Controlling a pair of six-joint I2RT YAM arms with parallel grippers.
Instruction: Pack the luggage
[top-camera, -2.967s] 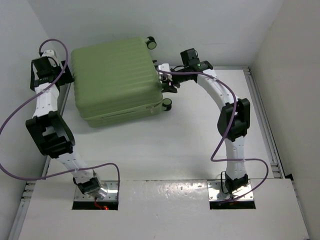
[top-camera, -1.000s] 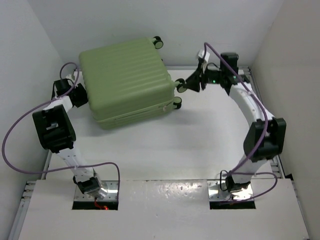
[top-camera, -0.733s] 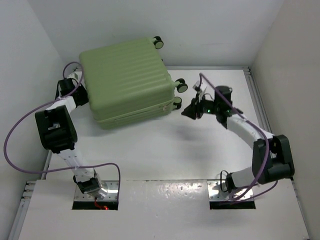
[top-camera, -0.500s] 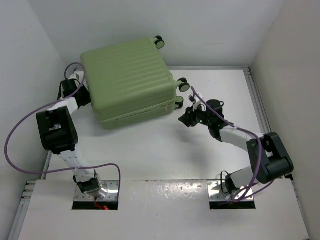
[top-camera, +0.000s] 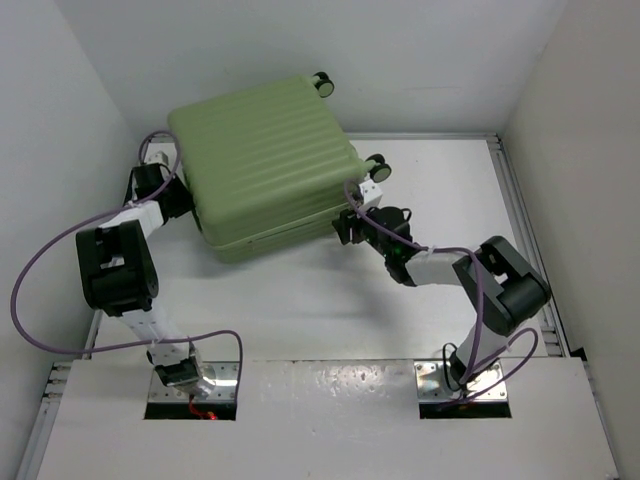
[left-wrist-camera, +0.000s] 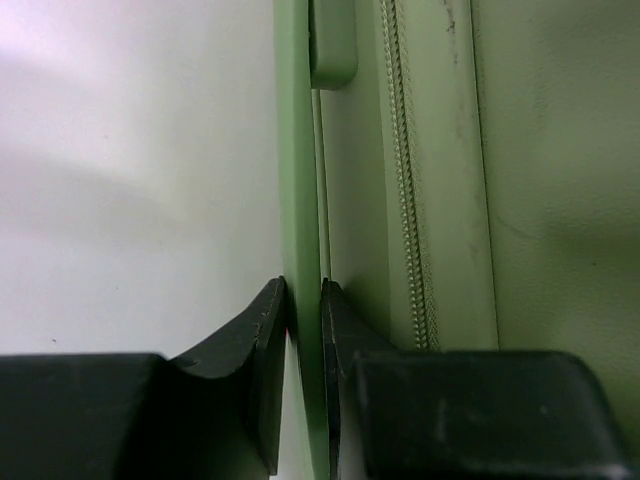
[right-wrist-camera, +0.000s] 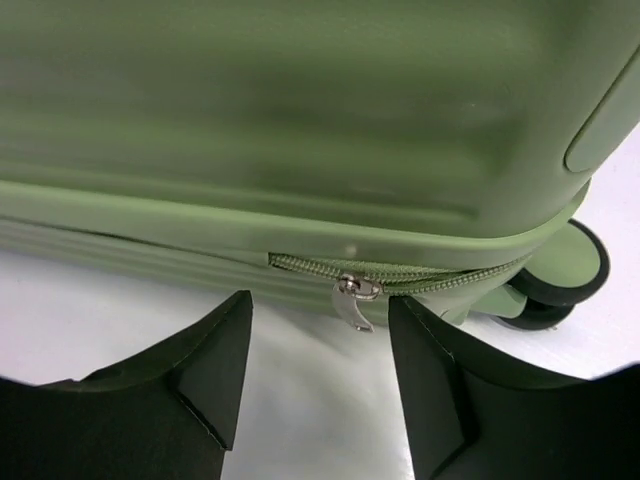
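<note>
Luggage (top-camera: 265, 160) closed, lying flat at counter (top-camera: 300, 300) far left, against back wall; counter bare on the near and right sides. Left claw (left-wrist-camera: 303, 330) pinched on its carry handle. Right claw (right-wrist-camera: 320, 330) low, spread wide, flanking zipper pull (right-wrist-camera: 355, 298), no contact.

I read the luggage (top-camera: 265, 150) shell as hard ribbed plastic, smooth with a dull satin sheen. Its zipper pull (right-wrist-camera: 355, 300) is shiny metal, and the zipper tape (left-wrist-camera: 405, 200) is woven cloth. The left tool (left-wrist-camera: 303, 290) and right tool (right-wrist-camera: 320, 298) are matt black plastic. The counter (top-camera: 300, 300) is matt white.
</note>
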